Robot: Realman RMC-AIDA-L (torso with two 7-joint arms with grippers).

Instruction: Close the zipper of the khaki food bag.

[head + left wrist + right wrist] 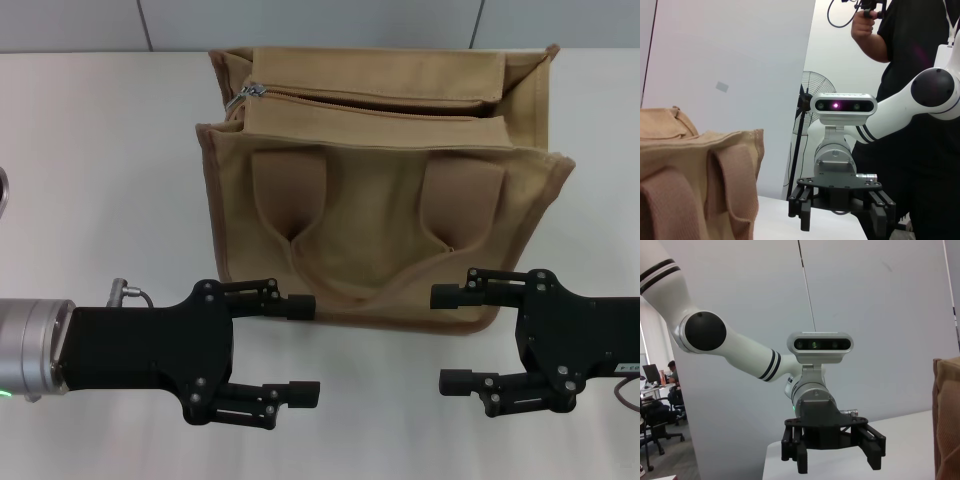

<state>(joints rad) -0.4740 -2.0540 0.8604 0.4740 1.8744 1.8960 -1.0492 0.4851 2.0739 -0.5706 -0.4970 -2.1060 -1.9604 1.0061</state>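
The khaki food bag (385, 215) stands on the white table (100, 170), its front pocket and one looped strap handle (300, 205) facing me. The zipper (380, 105) runs along the bag's top, with the silver slider (250, 92) at its left end. My left gripper (303, 350) is open and empty, just in front of the bag's lower left corner. My right gripper (448, 338) is open and empty, in front of the lower right corner. The fingertips face each other. The bag also shows in the left wrist view (695, 185) and in the right wrist view (946, 415).
The left wrist view shows my right gripper (840, 210), a standing fan (807, 100) and a person (920, 50) behind it. The right wrist view shows my left gripper (832, 452). A metal part of my left arm shows at the head view's left edge.
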